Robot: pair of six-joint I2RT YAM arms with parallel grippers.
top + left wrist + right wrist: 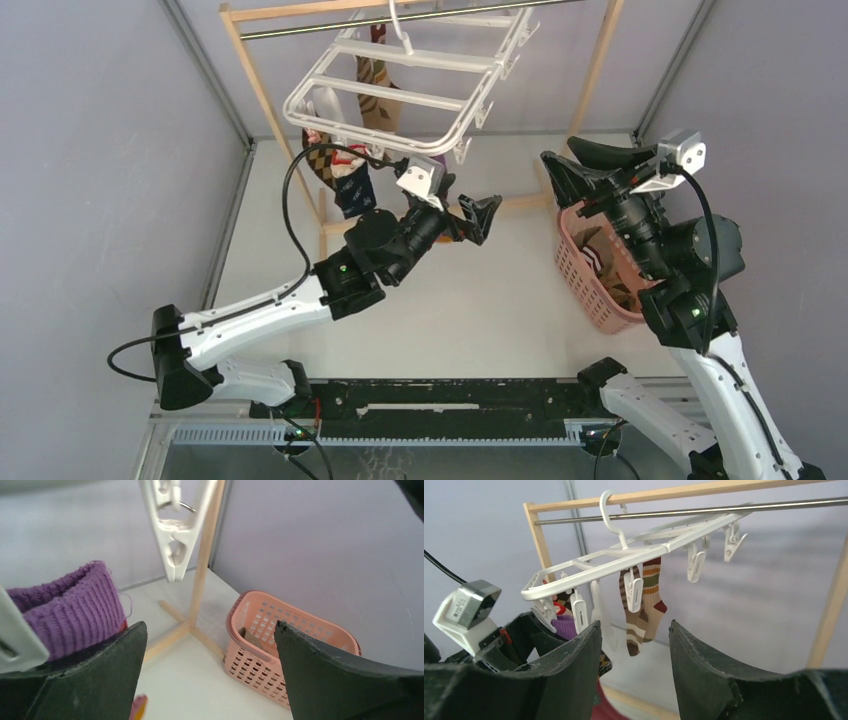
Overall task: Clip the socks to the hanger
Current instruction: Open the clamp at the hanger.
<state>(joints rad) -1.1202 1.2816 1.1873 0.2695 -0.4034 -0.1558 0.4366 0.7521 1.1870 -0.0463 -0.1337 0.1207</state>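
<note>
The purple sock [70,607] ran off the left edge, its lower part hidden behind a finger [95,680]. The basket [250,665] lost its right end behind the other finger. From above, the right arm [650,235] covered much of the basket's contents.

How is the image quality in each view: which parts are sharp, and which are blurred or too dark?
Top external: evenly lit, sharp, the hanger clear; wall edges lean as through a wide lens. Left wrist: the white clip near the lens is soft, the left fingers almost black. Right wrist: the striped sock is fairly crisp, the right fingers dark.
</note>
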